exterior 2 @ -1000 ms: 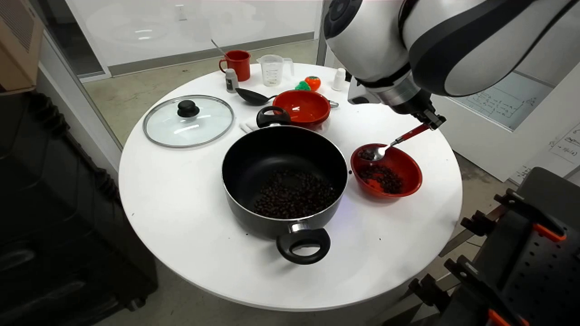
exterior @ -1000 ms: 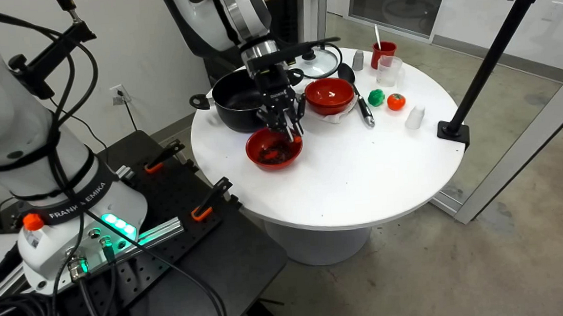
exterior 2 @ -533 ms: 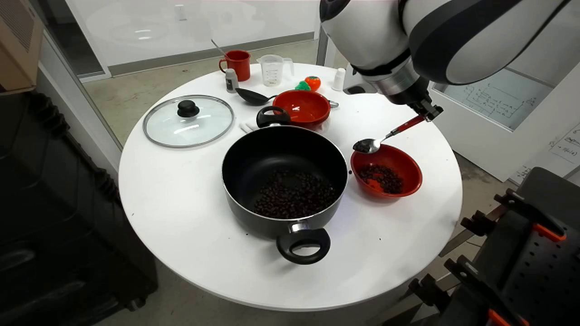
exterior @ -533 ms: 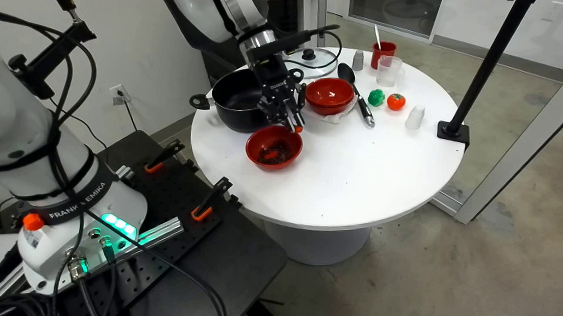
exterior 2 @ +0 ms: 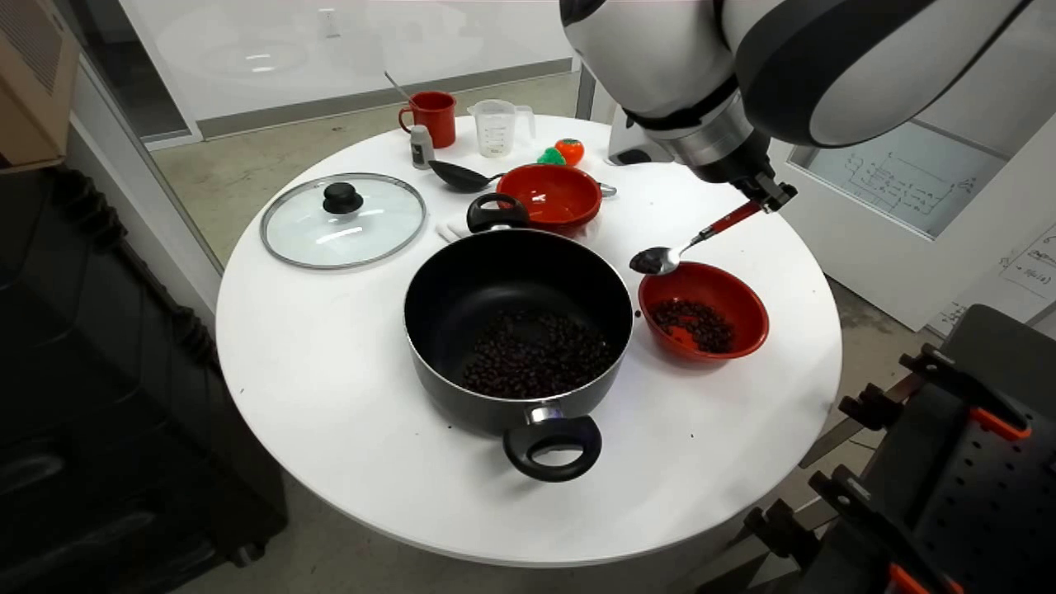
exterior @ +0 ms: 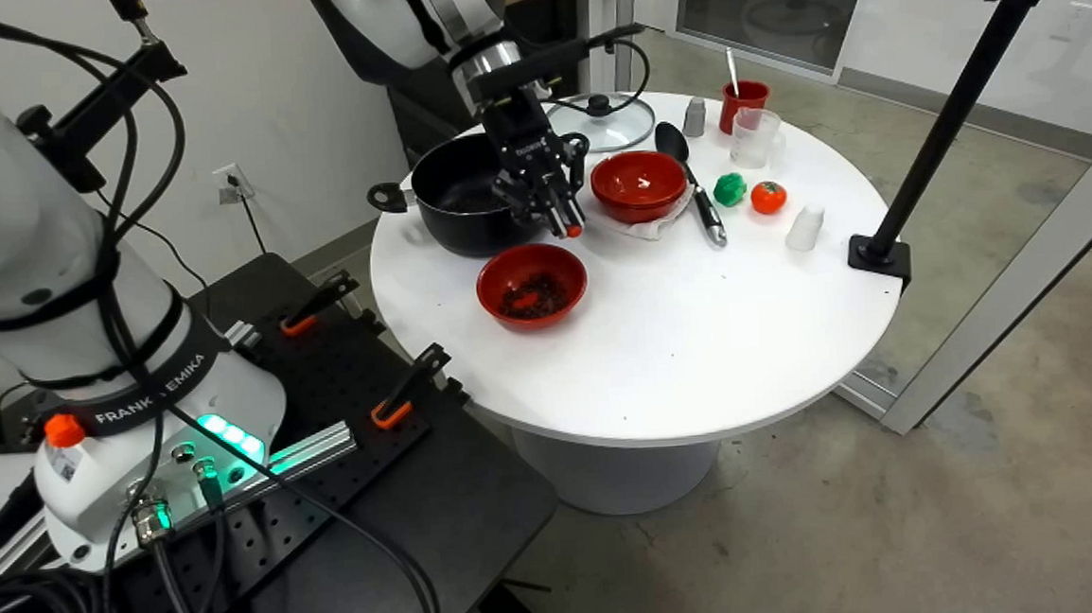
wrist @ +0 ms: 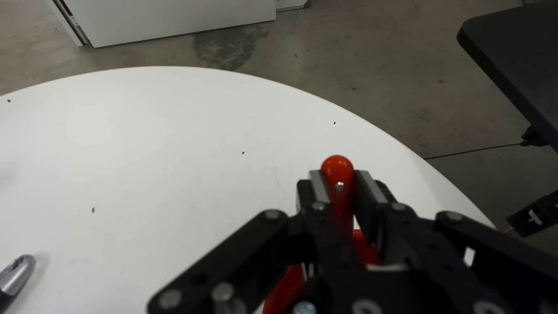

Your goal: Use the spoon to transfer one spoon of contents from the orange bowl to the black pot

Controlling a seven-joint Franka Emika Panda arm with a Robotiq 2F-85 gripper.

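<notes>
My gripper [wrist: 340,192] is shut on the red handle of the spoon [wrist: 338,168]. In an exterior view the gripper [exterior 2: 777,198] holds the spoon [exterior 2: 730,219] tilted, its metal scoop lower and loaded with dark beans. The scoop is above the pot-side rim of the orange bowl [exterior 2: 701,279], apart from it. The bowl holds more dark beans; in the wrist view it [wrist: 285,290] is mostly hidden behind the gripper. The black pot [exterior 2: 503,264] stands beside the bowl with dark beans on its floor. In an exterior view the gripper [exterior: 564,218] partly covers the black pot [exterior: 465,228].
Brighter red bowls [exterior 2: 549,194] stand behind the pot. A glass lid [exterior 2: 342,227], a black ladle [exterior 2: 458,176], a red mug [exterior 2: 435,120], a measuring cup [exterior 2: 495,128], a toy tomato [exterior 2: 569,152] and shakers [exterior 2: 421,147] are on the round white table [exterior 2: 330,396].
The gripper has risen and moved toward the pot with the spoon. The scoop has come up out of the orange bowl, carrying beans, to above its rim. Bowl and pot have not moved.
</notes>
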